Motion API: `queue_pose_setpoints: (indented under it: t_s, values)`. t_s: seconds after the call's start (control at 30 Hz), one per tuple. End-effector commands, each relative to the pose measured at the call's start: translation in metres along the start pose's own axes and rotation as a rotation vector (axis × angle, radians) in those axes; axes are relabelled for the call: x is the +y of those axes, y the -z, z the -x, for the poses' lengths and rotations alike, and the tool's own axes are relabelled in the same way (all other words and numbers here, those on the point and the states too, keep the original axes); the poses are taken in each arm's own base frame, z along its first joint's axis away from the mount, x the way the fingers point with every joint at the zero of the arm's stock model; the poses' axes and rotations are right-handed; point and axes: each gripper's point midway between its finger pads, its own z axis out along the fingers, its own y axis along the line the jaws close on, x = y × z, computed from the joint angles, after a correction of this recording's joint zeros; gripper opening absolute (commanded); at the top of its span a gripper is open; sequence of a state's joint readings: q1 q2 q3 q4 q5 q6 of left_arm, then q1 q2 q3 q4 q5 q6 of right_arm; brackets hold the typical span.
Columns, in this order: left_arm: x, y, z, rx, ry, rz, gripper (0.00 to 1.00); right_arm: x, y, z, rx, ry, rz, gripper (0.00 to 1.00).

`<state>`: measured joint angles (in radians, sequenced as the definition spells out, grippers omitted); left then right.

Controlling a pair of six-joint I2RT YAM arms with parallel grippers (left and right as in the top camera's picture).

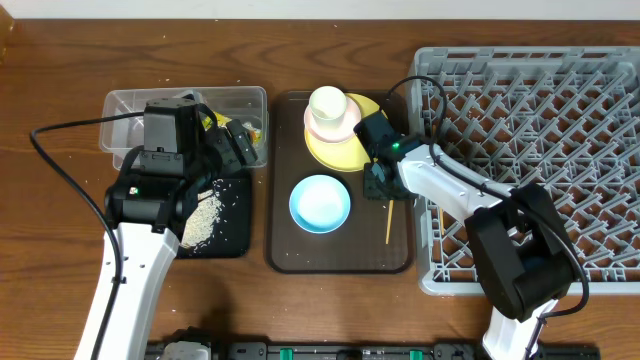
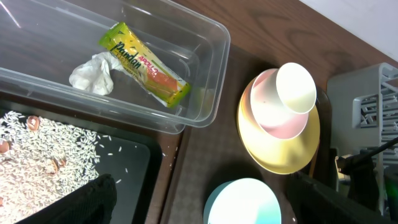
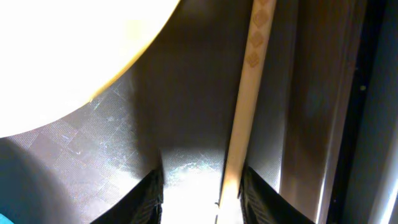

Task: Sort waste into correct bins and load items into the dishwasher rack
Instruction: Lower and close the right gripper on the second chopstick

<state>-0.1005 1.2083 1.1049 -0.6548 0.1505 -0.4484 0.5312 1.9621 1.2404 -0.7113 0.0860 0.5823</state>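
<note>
The right pincer [image 3: 202, 199] hangs low over the dark-brown serving tray [image 1: 340, 250] near its rack-side edge, jaws apart and straddling a wooden chopstick [image 3: 245, 93] that lies flat on the tray floor – the stick sits close against one finger with a clear gap to the other, so nothing is clamped; just beside it on the tray is the yellow plate [image 1: 340, 152], with the pale pink bowl [image 2: 267, 112] stacked on it and the small white cup [image 2: 295, 87] upright in the bowl; the light blue bowl [image 1: 320, 203] stands alone at the tray's middle, near the plate; the grey dishwasher rack [image 1: 560, 110] sits on the table [image 1: 60, 60] against the tray's right-arm side; the left pincer [image 2: 216, 199] hovers at the tray's opposite side, jaws wide apart and holding nothing; beyond that side lie the two bins – the clear tub [image 2: 211, 81] holding the green-and-yellow wrapper [image 2: 143, 65] and the crumpled tissue [image 2: 93, 73], touching each other, and the black tray [image 2: 134, 155] strewn with rice scraps [image 2: 43, 155].
</note>
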Motion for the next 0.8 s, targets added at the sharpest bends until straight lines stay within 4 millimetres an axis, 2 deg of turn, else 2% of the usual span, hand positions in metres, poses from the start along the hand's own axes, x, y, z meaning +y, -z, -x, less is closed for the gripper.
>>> queue_pose_setpoints:
  t_s: [0.0,0.13,0.27,0.4,0.63,0.77]
  values:
    - [-0.0001,0.0026,0.0043,-0.012,0.000,0.003,0.90,-0.0102,-0.0219,-0.0267,0.100,0.011,-0.036,0.37]
    - [-0.0001,0.0026,0.0043,-0.012,0.000,0.003,0.90,-0.0154,-0.0221,-0.0228,0.079,0.012,-0.066,0.33]
    - [-0.0001,0.0026,0.0043,-0.012,0.000,0.003,0.90,-0.0148,-0.0222,-0.0210,0.071,0.011,-0.064,0.21]
    - [-0.0001,0.0026,0.0043,-0.012,0.000,0.003,0.90,-0.0149,-0.0222,-0.0210,0.071,0.012,-0.064,0.14]
    - [-0.0001,0.0026,0.0043,-0.012,0.000,0.003,0.90,-0.0151,-0.0223,-0.0213,0.072,0.012,-0.065,0.11]
    - [-0.0001,0.0026,0.0043,-0.012,0.000,0.003,0.91,-0.0158,-0.0222,-0.0222,0.075,0.012,-0.068,0.19]
